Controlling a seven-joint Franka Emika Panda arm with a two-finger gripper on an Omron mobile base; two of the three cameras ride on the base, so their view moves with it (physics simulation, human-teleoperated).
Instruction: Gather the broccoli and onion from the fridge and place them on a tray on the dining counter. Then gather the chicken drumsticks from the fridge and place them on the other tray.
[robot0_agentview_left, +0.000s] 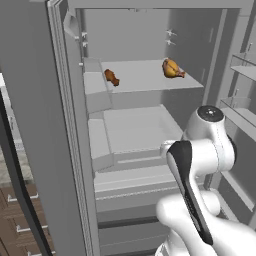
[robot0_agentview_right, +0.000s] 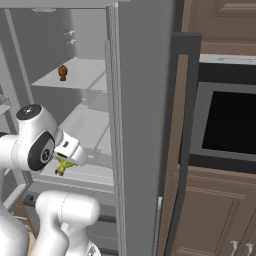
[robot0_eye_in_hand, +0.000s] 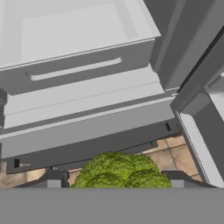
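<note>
The fridge (robot0_agentview_left: 145, 82) stands open in front of me, its grey shelves and drawers bare apart from the chicken drumsticks. One drumstick (robot0_agentview_left: 111, 77) lies at the left of the upper shelf and a plumper one (robot0_agentview_left: 172, 69) at its right; one drumstick (robot0_agentview_right: 62, 72) also shows from the other side. My gripper (robot0_eye_in_hand: 116, 180) is shut on the broccoli (robot0_eye_in_hand: 120, 171), a bright-green lumpy piece held between the finger tips just outside the lower drawers (robot0_eye_in_hand: 78, 39). In the right base view the broccoli (robot0_agentview_right: 62, 168) hangs under the hand at lower-shelf height.
The left fridge door (robot0_agentview_left: 30, 125) stands wide beside the arm, and the right door's bins (robot0_agentview_left: 245, 70) jut out on the other side. Brown wooden cabinets (robot0_agentview_right: 210, 215) and a dark oven window (robot0_agentview_right: 230, 122) flank the fridge. Tiled floor (robot0_eye_in_hand: 175, 151) lies below.
</note>
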